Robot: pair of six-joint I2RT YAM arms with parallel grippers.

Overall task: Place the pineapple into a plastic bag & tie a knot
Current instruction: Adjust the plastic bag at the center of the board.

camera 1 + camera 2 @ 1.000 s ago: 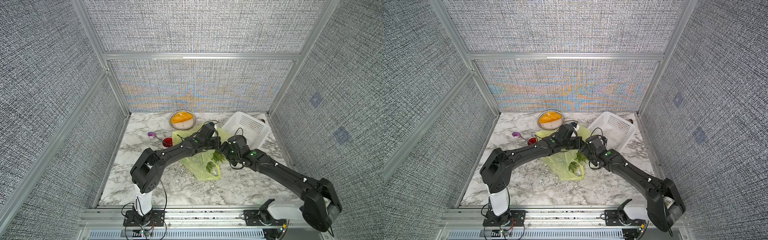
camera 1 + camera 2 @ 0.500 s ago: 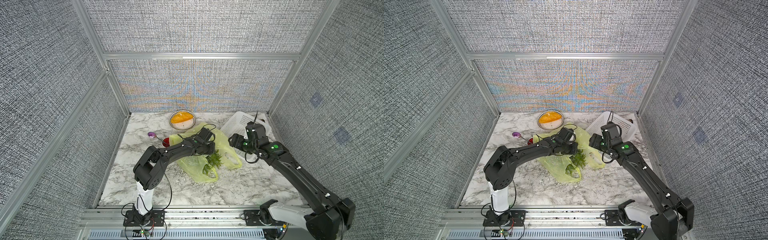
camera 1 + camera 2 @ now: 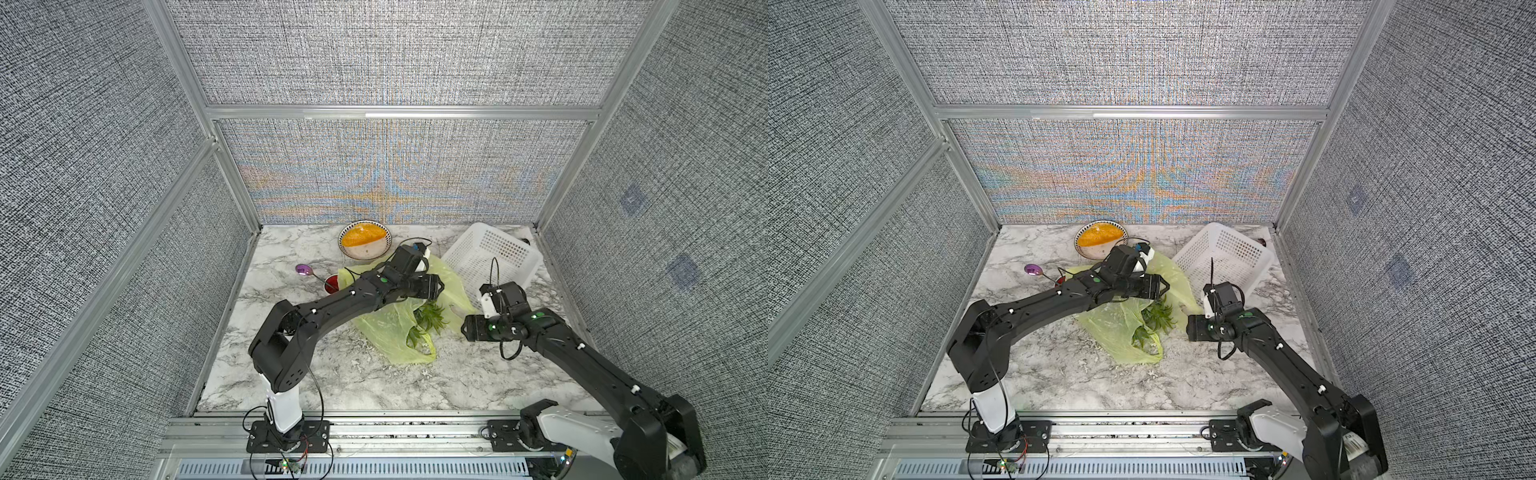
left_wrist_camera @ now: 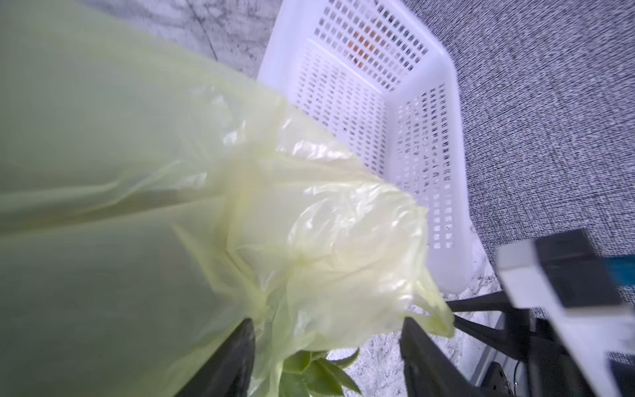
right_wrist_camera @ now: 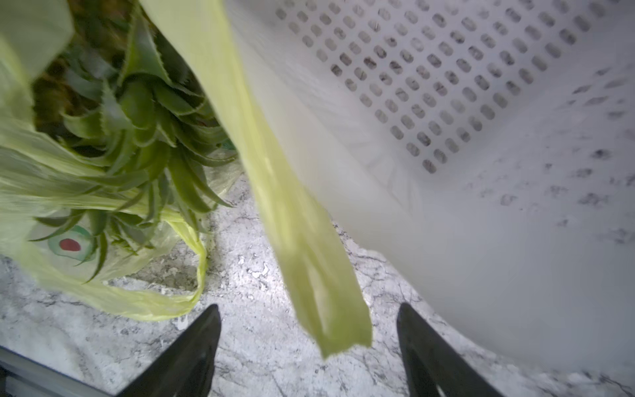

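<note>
Right fingers (image 5: 429, 357) stand apart, plastic bag (image 5: 309, 275) handle hanging between them.

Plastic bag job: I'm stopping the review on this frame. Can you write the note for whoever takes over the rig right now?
Left pincer: open, loose film of the plastic bag between its jaws.
Right pincer: open; one handle strip hangs between its jaws, ungripped.
Pineapple: in the bag beside the white basket, leafy crown poking out of the mouth.
Done: pineapple bagged.
Left: grip both handles and tie them together; the second handle loop lies on the marble.
</note>
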